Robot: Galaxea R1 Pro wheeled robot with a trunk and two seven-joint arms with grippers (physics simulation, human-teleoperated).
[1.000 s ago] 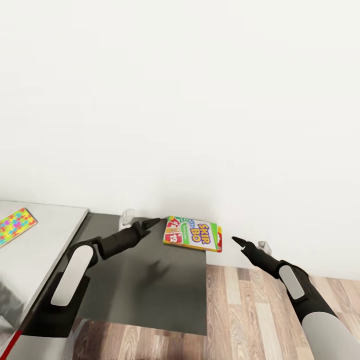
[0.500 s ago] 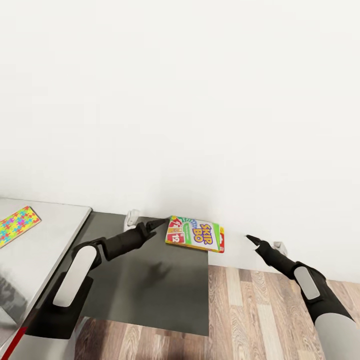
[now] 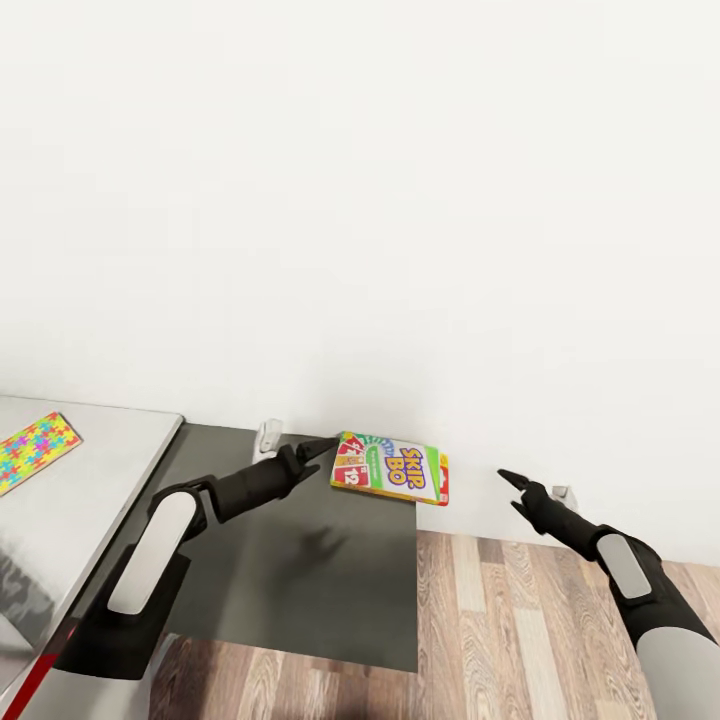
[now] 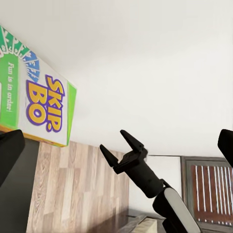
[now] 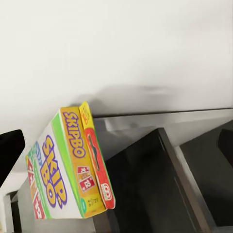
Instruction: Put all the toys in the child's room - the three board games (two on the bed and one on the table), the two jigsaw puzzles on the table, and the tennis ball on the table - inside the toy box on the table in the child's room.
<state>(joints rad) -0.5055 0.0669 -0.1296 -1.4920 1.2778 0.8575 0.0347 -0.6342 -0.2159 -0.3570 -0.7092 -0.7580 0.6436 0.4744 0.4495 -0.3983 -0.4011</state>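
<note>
Skip-Bo box (image 3: 391, 468) | reads "SKIP BO", "12" | left gripper (image 3: 322, 444) nearby

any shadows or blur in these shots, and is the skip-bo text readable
Head view: a soft dark shadow of the left end effector falls on the dark grey cabinet top, and the Skip-Bo box lettering is sharp. Left wrist view: the box print is crisp though cropped at the edge. Right wrist view: a faint grey shadow smears the white wall above the box, whose text reads clearly.

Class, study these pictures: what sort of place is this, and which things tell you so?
Probably a child's room or playroom: a Skip-Bo game box and a jigsaw puzzle box on a desk against a plain white wall, over wood-plank floor.
</note>
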